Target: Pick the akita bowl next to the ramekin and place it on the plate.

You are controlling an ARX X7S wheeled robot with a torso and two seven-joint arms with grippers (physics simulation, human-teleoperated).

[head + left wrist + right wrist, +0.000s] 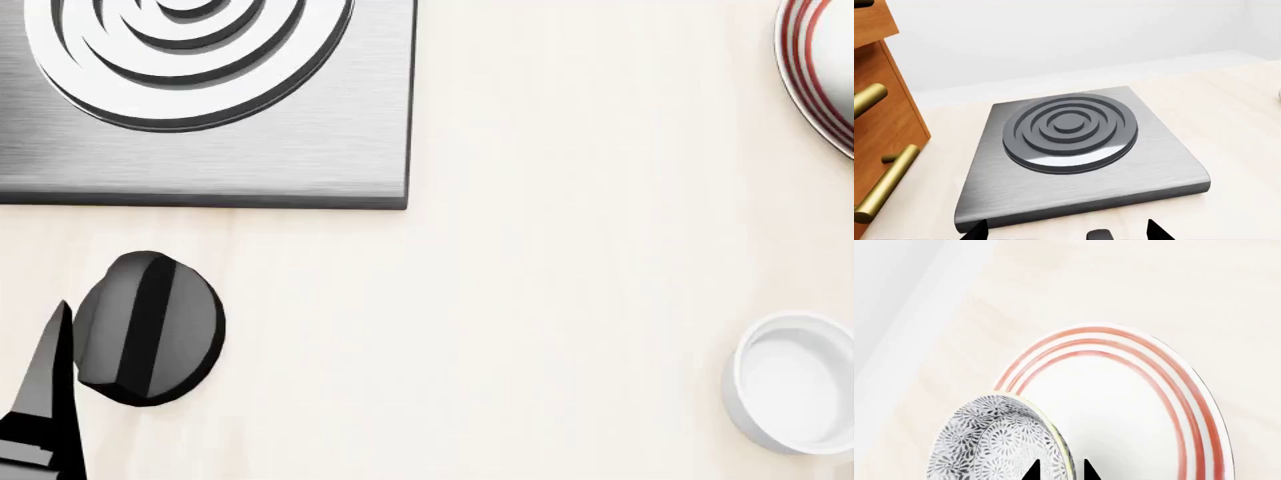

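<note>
Pale wooden desk (1227, 285): grey-and-white floral-speckled akita bowl (997, 442), lower left, is clamped at its rim by the right gripper (1059, 471) jaws over the red-ringed white plate (1121, 405); an off-centre release could tip it. Left gripper (1066, 231) jaws are held apart.

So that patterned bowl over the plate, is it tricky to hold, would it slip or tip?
Probably stiff: the akita bowl looks like rigid glazed ceramic, so no flexing. Its smooth curved wall may be slippery for the right gripper, whose narrow fingertips sit at its rim. It appears tilted over the plate, so it might rock when released.
</note>
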